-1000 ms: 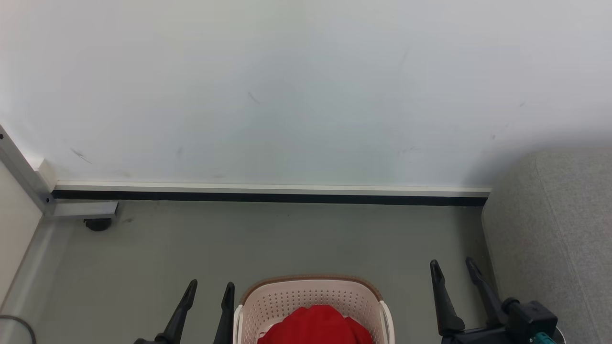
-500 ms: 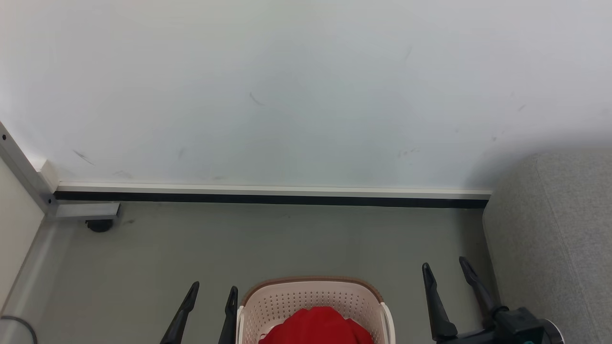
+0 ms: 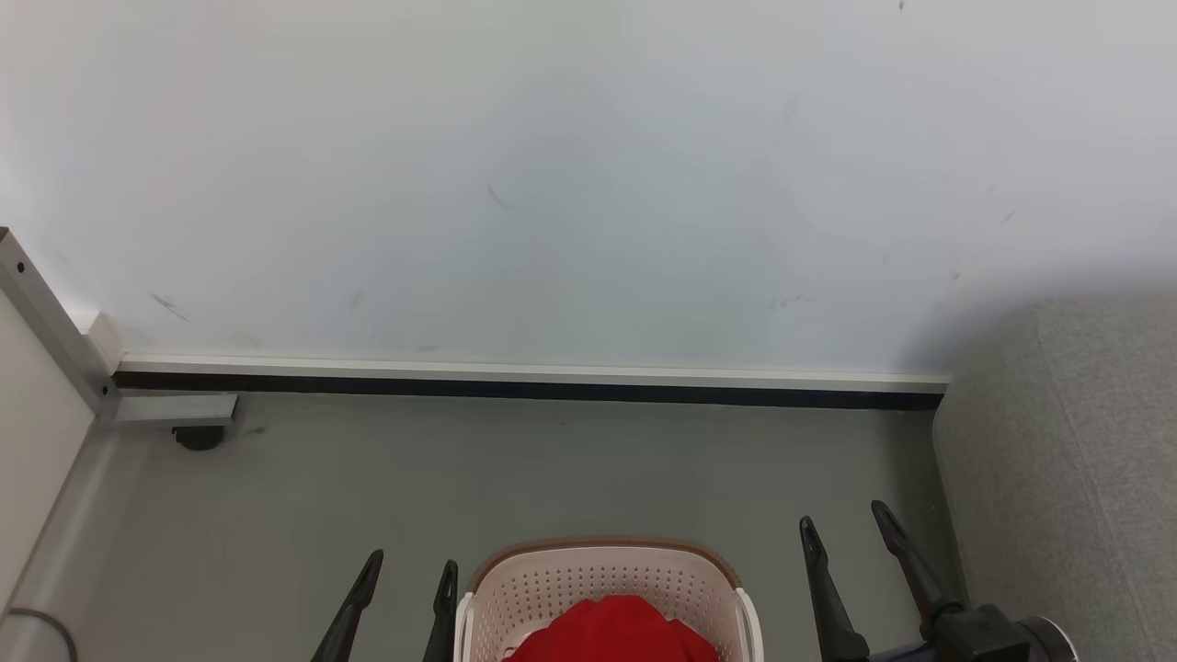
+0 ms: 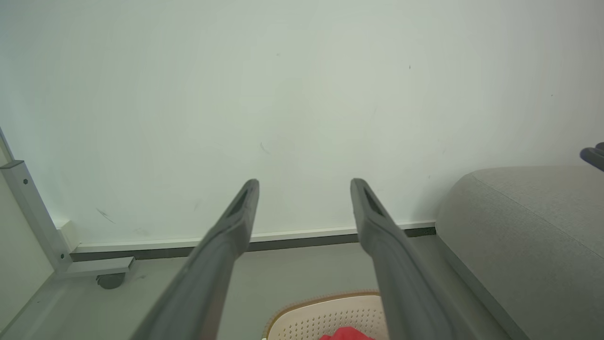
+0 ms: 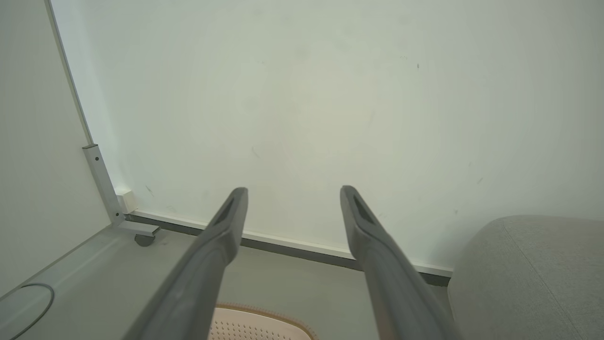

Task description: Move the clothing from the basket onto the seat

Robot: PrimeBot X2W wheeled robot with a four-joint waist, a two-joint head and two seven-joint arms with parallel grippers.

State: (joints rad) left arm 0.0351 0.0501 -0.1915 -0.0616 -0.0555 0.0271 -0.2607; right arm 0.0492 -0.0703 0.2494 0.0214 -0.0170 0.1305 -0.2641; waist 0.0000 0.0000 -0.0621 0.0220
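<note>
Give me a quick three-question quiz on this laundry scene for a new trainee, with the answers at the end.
1. True or false: the red clothing lies inside the basket.
2. In the head view, on which side of the basket does the grey seat stand? A) the robot's left B) the robot's right C) between the basket and the wall
3. Are the left hand and the right hand open or shut, and do they hold anything?

Key: 1 true. 2 B. 3 Both open, holding nothing.
</note>
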